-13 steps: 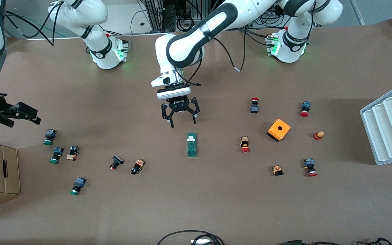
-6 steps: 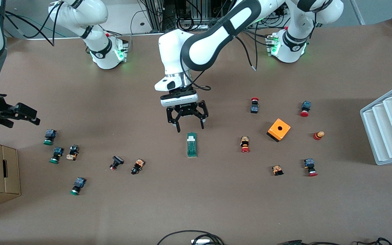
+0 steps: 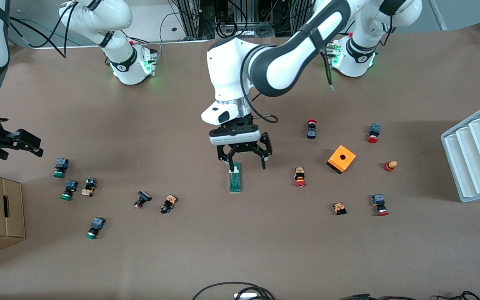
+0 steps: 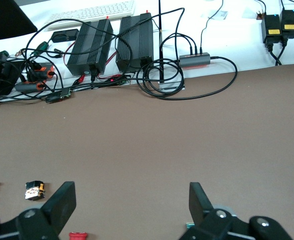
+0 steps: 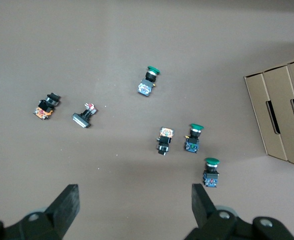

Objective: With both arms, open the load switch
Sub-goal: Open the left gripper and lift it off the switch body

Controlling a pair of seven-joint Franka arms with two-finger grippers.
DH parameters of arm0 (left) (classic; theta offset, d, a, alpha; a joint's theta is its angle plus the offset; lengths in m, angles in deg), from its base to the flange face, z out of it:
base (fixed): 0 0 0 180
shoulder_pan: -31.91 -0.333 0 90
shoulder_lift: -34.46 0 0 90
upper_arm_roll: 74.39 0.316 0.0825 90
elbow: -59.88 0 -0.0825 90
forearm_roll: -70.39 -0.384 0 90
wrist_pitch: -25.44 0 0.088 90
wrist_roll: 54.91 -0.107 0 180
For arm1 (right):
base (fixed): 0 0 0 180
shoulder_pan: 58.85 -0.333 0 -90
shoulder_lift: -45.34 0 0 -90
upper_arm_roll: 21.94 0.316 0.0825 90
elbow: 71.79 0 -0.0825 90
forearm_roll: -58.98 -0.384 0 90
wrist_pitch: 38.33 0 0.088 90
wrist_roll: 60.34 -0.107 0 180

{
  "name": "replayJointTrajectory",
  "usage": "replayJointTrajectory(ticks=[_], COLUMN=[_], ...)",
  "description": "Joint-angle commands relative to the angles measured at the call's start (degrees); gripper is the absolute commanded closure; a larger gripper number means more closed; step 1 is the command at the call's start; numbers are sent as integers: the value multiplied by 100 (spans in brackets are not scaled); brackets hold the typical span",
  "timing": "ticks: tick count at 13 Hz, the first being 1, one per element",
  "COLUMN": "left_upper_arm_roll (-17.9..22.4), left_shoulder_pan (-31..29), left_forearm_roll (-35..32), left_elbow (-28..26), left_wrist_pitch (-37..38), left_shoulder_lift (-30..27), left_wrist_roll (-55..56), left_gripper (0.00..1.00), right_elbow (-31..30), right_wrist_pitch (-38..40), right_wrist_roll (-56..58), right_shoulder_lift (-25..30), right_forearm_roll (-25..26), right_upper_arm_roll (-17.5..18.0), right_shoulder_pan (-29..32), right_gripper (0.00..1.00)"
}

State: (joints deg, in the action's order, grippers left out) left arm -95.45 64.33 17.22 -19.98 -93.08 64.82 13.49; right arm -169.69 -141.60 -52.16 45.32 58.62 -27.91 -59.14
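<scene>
Brown paper covers the table (image 3: 265, 250). From its base, the left arm (image 3: 290, 62) reaches to the middle, and the left gripper (image 3: 247, 164) hangs over the load switch (image 3: 235, 178), jaws spread wide and empty, one fingertip above the switch's white end. The right gripper (image 3: 19, 141) waits over the right arm's end of the table, also wide open and empty, with green-capped buttons (image 5: 197, 137) on the paper below it.

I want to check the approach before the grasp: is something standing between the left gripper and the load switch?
Nothing visible does. The left gripper hangs open right over the white end of the load switch, with only bare table around the switch. The nearest push-button lies well aside, toward the left arm's end.
</scene>
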Motion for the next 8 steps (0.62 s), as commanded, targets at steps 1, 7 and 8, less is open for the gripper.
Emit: replayJointTrajectory(ticks=[1, 7, 8], left_upper_arm_roll=[-47, 725, 831], left_shoulder_pan=[-35, -17, -26], left_forearm_roll=[438, 1913, 2186], left_elbow=[329, 463, 497], left_wrist_pitch=[197, 250, 259], left_shoulder_lift=[-38, -521, -609], left_wrist_roll=[-738, -2136, -2329], left_gripper=[0, 0, 0], right_elbow=[149, 184, 184], right_wrist_pitch=[-62, -62, -44], right_wrist_roll=[52, 35, 26], right_shoulder_lift=[-86, -139, -139], right_forearm_roll=[150, 185, 176], right_upper_arm_roll=[8, 8, 8], right_shoulder_pan=[-15, -33, -33], right_gripper=[0, 0, 0])
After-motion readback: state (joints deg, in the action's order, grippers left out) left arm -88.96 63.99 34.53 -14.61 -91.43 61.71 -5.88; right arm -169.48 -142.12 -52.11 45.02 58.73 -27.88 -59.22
